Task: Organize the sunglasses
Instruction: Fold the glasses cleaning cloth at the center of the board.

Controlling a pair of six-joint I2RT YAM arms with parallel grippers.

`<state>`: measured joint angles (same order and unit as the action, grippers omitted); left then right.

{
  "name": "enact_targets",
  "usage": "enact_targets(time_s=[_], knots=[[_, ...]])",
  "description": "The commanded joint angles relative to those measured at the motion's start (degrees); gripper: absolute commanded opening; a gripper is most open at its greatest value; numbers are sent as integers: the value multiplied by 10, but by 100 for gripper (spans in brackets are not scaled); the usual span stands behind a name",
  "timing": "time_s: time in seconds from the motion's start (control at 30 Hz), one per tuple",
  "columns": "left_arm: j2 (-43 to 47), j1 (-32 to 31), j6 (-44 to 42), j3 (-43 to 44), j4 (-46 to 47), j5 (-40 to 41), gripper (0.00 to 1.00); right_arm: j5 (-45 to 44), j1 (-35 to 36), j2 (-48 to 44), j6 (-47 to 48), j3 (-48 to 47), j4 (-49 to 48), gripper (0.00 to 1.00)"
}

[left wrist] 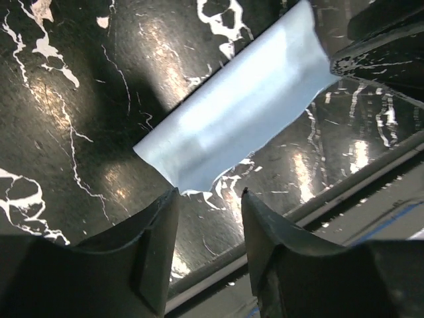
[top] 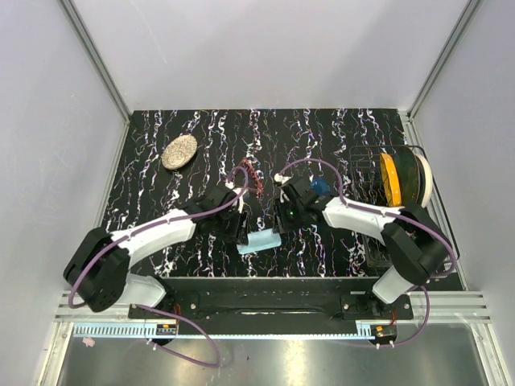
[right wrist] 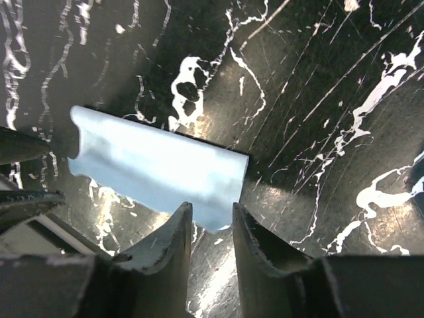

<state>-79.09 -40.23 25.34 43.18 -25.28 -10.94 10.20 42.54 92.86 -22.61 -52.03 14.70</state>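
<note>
Arms (top: 161, 232) white, joints (top: 100, 269) black; purple cables (top: 310, 160).

Folded blue cloth (top: 261, 241); glittery oval object (top: 179, 152)

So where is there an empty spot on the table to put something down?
Bare table runs along the far edge, between the speckled oval object and the wire rack, and on the near left, outside the left arm. The middle is crowded: sunglasses, blue case, folded cloth, left gripper and right gripper.
</note>
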Motion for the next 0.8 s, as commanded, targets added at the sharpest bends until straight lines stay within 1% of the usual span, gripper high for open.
enact_targets(time_s=[0.0,0.03,0.13,0.23,0.27,0.4,0.5,0.77], knots=[[60,-3,10,-10,12,-20,48,3,-4,-63,-7,2,15,39],[65,-3,13,-12,14,-18,50,3,-4,-69,-9,2,16,41],[65,-3,26,-14,23,-15,51,10,-4,-81,-12,1,14,42],[42,-2,53,-20,55,-26,47,21,-4,-62,-16,-10,12,41],[35,-3,72,-27,66,-32,43,25,-4,-45,-17,-16,11,40],[7,-3,117,-52,146,-34,38,44,-4,-8,-35,-21,-12,33],[-4,-3,136,-58,168,-16,35,51,-4,13,-45,-22,-35,30],[0,-3,150,-67,171,51,34,35,-4,56,-60,-38,-64,24]])
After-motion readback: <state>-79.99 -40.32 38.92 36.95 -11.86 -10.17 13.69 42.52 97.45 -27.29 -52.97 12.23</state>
